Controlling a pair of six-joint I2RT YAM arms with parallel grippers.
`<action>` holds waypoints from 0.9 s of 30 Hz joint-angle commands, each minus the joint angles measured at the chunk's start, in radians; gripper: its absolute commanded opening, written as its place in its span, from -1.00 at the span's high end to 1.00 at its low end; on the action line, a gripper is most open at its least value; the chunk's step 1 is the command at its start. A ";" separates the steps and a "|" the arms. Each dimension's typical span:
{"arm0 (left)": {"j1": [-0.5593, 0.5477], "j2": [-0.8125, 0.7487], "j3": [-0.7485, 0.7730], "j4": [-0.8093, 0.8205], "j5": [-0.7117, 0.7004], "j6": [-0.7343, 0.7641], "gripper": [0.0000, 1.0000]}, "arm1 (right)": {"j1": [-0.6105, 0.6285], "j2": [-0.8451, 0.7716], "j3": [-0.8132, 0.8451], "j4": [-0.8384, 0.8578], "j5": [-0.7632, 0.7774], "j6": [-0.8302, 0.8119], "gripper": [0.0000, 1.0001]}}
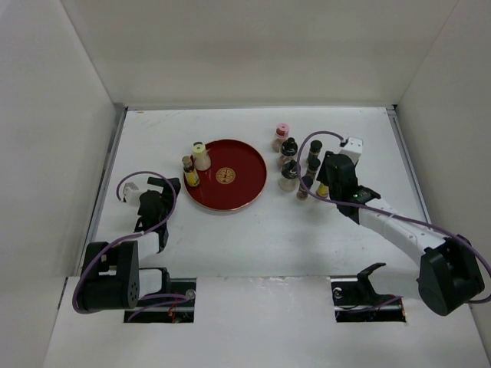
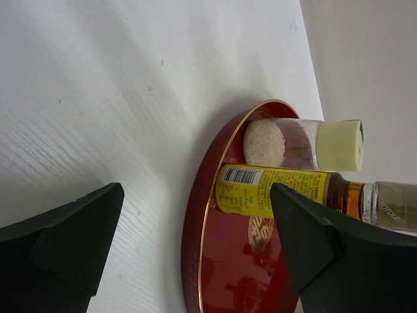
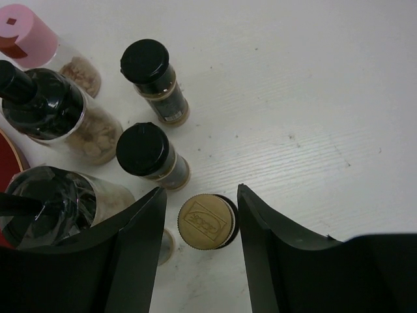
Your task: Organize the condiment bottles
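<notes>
Right tool (image 3: 201,195) hung open over the cluster on the right of the worktop (image 1: 253,238), its jaws spread to either side of a gold-capped bottle (image 3: 207,222) and, as far as the wrist view showed, not pressing on it, so it had hold of nothing. Just beyond the fingertips stood a small black-capped bottle (image 3: 144,149), with a second black-capped bottle (image 3: 146,62) farther off and apart from it. To their left were a broad dark-topped jar (image 3: 39,104) of pale lumps and, at the far corner of the group, the pink-capped bottle (image 3: 23,32). From above, this cluster counted about seven condiment bottles, all upright on the bare worktop just right of the red tray (image 1: 249,165). None of them was on the tray. On the tray's left edge stood the cream-capped bottle (image 1: 201,156) and, just near of it and close beside, the yellow-labelled bottle (image 1: 189,172). Whether the two touched could not be told. Left tool (image 2: 195,192) waited near and left of the tray, jaws wide apart and empty, pointed at those two bottles. By this showing the task was early: two bottles were set on the tray and the greater part was left outside it. The gold-capped one looked to be the next to go.
</notes>
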 commanded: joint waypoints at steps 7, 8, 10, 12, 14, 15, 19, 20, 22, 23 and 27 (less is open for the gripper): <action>-0.004 0.008 0.016 0.063 0.011 0.000 -1.00 | 0.001 -0.014 0.030 -0.007 0.004 0.029 0.36; -0.004 0.009 0.016 0.063 0.012 0.000 -1.00 | 0.001 -0.026 0.028 -0.004 0.008 0.029 0.40; -0.004 0.005 0.016 0.063 0.012 0.002 -1.00 | 0.002 -0.054 0.028 -0.001 0.025 0.029 0.44; -0.001 0.000 0.015 0.063 0.011 0.003 -1.00 | 0.002 -0.101 0.031 -0.007 0.062 0.024 0.46; -0.004 0.006 0.016 0.063 0.011 0.002 -1.00 | 0.016 -0.163 0.036 -0.016 0.105 0.010 0.46; -0.004 0.011 0.018 0.063 0.012 0.000 -1.00 | 0.028 -0.196 0.039 -0.019 0.125 0.004 0.47; -0.007 0.011 0.018 0.069 0.012 0.000 -1.00 | 0.083 -0.287 0.099 -0.054 0.177 -0.017 0.48; -0.007 0.011 0.018 0.069 0.011 0.000 -1.00 | 0.103 -0.296 0.131 -0.072 0.186 -0.029 0.48; -0.007 0.013 0.018 0.069 0.011 0.000 -1.00 | 0.140 -0.315 0.191 -0.090 0.206 -0.059 0.48; -0.007 0.013 0.018 0.069 0.012 0.000 -1.00 | 0.163 -0.319 0.220 -0.083 0.205 -0.072 0.48; -0.006 0.005 0.016 0.069 0.008 0.002 -1.00 | 0.238 -0.243 0.348 -0.021 0.151 -0.108 0.47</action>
